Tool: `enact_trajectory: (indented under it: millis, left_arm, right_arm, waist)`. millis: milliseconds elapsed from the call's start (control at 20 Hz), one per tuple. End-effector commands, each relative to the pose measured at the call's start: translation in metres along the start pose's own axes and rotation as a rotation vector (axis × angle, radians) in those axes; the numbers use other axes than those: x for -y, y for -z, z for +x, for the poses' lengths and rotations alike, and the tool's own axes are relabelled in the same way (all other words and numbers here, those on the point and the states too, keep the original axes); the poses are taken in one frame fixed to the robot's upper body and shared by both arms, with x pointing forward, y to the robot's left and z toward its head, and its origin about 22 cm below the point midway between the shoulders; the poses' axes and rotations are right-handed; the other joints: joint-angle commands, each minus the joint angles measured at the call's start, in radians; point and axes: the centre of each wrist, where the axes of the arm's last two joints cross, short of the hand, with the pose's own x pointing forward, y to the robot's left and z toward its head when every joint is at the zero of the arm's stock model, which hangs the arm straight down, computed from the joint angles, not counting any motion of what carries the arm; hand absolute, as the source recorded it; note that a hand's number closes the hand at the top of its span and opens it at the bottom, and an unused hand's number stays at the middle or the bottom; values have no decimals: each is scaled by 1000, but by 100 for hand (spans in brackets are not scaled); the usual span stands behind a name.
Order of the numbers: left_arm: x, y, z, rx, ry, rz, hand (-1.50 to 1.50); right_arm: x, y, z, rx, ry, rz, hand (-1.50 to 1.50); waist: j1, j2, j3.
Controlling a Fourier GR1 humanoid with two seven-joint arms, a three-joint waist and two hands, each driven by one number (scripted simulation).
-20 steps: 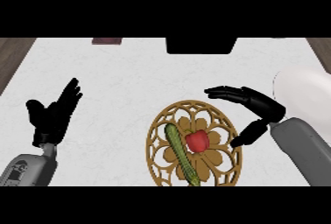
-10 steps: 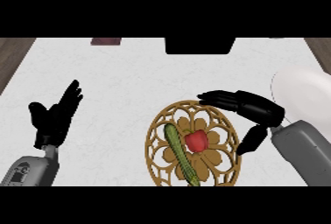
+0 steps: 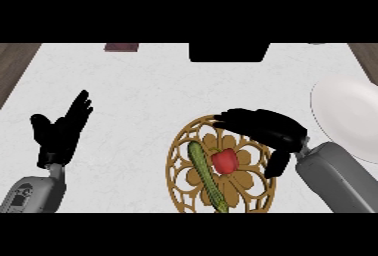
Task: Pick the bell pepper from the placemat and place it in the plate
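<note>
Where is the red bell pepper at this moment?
The bell pepper lies on the round placemat, right of centre in the head view, beside the green cucumber, close to the right robot hand.

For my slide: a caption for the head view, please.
Right hand poised near the bell pepper on the placemat; plate at right.

Placemat [image 3: 255,186] front and centre, plate [image 3: 344,120] away to the right.
On the worktop [image 3: 148,85] the placemat lies near the front edge, the bell pepper [image 3: 224,161] at its middle and a cucumber [image 3: 205,172] just left of it. The plate sits behind and right of the mat. The right hand [image 3: 266,129] hangs over the mat's far right part; the left hand [image 3: 60,132] rests far left.
</note>
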Motion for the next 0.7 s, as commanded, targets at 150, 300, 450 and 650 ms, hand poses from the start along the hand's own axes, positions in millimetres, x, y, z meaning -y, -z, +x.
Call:
enact_trajectory:
  millis: [150, 300, 450, 650]
  left_arm:
    - [-17, 2, 8, 7, -15, -7, 0]
    - [9, -11, -2, -1, -2, -6, 0]
    - [15, -3, 17, 2, 2, -12, 0]
    - [-3, -14, 6, -4, -3, -22, 0]
  right_arm:
    - [-12, 18, 7, -75, -102, 113, -150]
    - [-7, 36, 8, -85, -93, 133, -150]
    - [-13, 40, 17, -98, -95, 132, -150]
    - [-29, 41, 15, -122, -131, 147, -150]
  waist:
    - [3, 1, 0]
    - [6, 2, 0]
    - [3, 1, 0]
    - [5, 1, 0]
